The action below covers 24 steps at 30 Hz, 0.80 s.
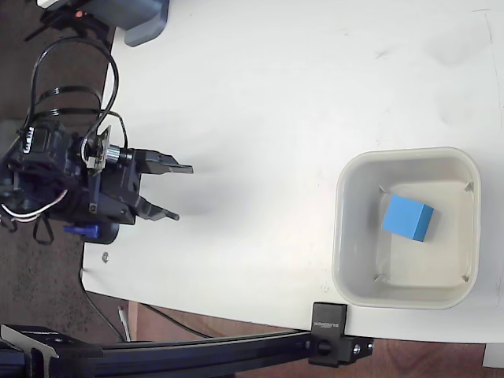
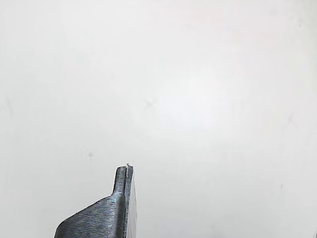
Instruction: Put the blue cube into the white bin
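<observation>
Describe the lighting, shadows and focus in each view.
Fixed view: even, bright light; the gripper casts a faint shadow on the table; the blue cube in the white bin looks sharp. Wrist view: washed-out table, soft central glare; only one finger shows.

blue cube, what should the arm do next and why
Probably nothing more than hold clear or retreat a little. The blue cube already lies inside the white bin, touching no fingers, and the gripper is open and empty far to the left in the fixed view, over bare table.
</observation>
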Available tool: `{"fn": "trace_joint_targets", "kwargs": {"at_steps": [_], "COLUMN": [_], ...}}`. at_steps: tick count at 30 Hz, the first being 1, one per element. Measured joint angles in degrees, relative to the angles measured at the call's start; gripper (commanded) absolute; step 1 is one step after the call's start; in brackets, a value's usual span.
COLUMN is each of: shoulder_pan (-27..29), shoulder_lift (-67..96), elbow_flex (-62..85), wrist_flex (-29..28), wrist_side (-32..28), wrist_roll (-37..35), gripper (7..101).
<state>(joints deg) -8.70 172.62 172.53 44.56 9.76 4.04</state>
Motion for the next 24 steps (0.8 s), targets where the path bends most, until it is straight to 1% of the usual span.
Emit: {"fn": "trace_joint_targets", "kwargs": {"at_steps": [24], "shoulder_pan": [0.6], "shoulder_lift": [0.9], "elbow_flex": [0.1], "wrist_flex": [0.3], "wrist_side": [-0.4], "wrist_roll": [-0.4], "gripper": [100.3]}}
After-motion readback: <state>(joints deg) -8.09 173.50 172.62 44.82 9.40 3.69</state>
